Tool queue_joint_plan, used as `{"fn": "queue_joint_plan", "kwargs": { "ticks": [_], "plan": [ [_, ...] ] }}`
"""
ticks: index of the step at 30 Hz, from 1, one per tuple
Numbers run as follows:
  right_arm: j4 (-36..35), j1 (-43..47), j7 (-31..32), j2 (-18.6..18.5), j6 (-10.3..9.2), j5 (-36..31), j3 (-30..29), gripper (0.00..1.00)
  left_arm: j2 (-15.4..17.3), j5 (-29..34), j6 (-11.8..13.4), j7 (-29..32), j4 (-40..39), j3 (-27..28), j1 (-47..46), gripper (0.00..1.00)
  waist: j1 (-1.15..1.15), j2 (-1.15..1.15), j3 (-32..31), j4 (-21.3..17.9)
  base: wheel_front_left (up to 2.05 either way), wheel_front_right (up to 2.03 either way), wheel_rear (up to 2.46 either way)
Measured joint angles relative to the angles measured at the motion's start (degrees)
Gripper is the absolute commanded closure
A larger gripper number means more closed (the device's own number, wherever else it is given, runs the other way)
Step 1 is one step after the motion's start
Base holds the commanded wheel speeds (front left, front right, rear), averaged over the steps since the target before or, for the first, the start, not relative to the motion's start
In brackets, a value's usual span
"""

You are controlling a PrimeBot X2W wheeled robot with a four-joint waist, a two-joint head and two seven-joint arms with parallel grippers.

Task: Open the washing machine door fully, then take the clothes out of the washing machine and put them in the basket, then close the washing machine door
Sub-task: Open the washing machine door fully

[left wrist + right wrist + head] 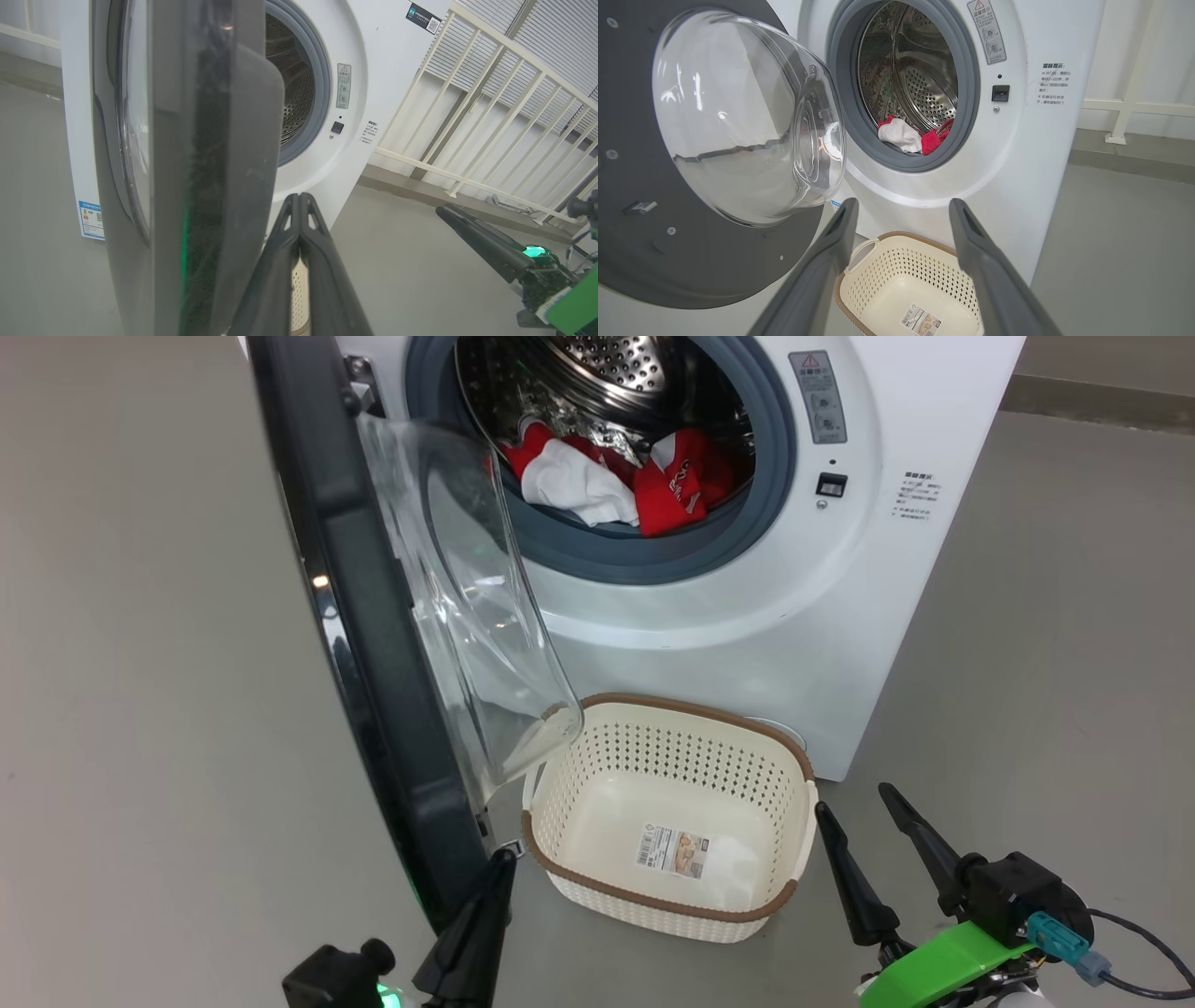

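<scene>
Fingers of our left gripper (502, 863) pressed together and empty, just beside the open washing machine door (373, 663); those of our right gripper (854, 800) spread wide, holding nothing, near the basket (691, 707), while red-and-white clothes (667, 485) lie inside the washing machine (794, 616)

washing machine door (364, 644) top cropped, label (670, 852) illegible

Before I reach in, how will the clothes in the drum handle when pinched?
Probably floppy: the clothes lie crumpled in folds, so they should drape and trail. They look bunched together, so one pinch may drag several out.
</scene>
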Motion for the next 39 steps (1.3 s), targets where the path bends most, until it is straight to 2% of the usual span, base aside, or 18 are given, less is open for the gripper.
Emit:
{"fn": "queue_joint_plan", "kwargs": {
  "ticks": [15, 22, 31, 39],
  "plan": [
    [-0.7, 0.1, 0.0, 0.0, 0.0, 0.1, 0.1, 0.0, -0.8, 0.0, -0.9, 0.1, 2.1, 4.5, -0.3, 1.0, 0.0, 0.0, -0.5, 0.8, 0.0, 0.0, 0.0],
    [-0.9, 0.1, 0.0, 0.1, 0.0, 0.1, 0.2, 0.0, -0.8, 0.8, -0.9, 0.1, 0.8, 11.1, 0.8, 1.0, 0.0, 0.0, -0.2, 1.7, 0.0, 0.0, 0.0],
    [-1.2, 0.1, 0.0, 0.0, 0.0, 0.1, 0.6, 0.0, -0.8, 3.6, -0.9, 0.1, 0.6, 22.4, 1.6, 1.0, 0.0, 0.0, 0.8, 2.1, 0.0, 0.0, 0.0],
    [-1.4, -0.4, 0.0, -0.2, 0.0, -0.1, 0.9, 0.0, -0.4, 5.4, -0.9, 0.1, 2.0, 31.7, -0.8, 1.0, 0.0, 0.0, 2.6, 1.7, 0.0, 0.0, 0.0]
  ]
}}
